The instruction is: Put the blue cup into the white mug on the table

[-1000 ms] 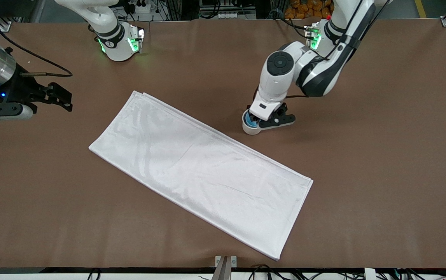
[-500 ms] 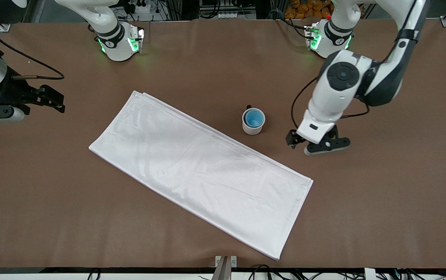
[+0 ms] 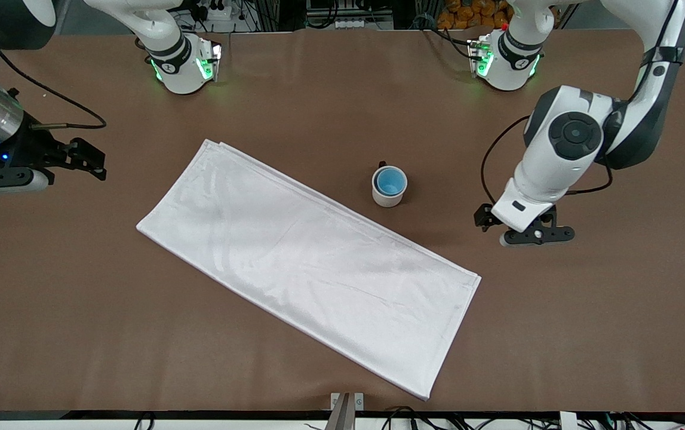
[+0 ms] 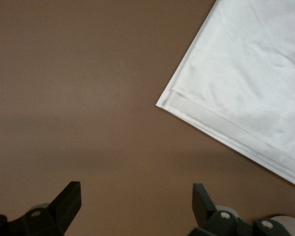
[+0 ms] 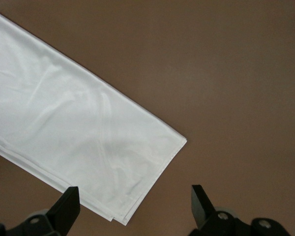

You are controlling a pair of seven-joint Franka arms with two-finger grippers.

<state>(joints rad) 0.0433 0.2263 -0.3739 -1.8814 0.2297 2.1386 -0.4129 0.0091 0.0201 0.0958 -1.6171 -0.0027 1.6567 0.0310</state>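
The blue cup sits inside the white mug, which stands upright on the brown table beside the cloth's long edge, with its black handle turned toward the robots' bases. My left gripper is open and empty over bare table, apart from the mug toward the left arm's end. In the left wrist view my left gripper has wide-spread jaws with nothing between them. My right gripper is open and empty at the right arm's end, where the arm waits; it also shows in the right wrist view.
A large white folded cloth lies diagonally across the middle of the table; one corner shows in the left wrist view, another in the right wrist view. The arms' bases stand along the table's edge farthest from the front camera.
My left gripper, down at the mug with the blue cup a second ago, has let go and moved away toward the left arm's end. The cup stays in the mug. The right gripper shifted slightly.
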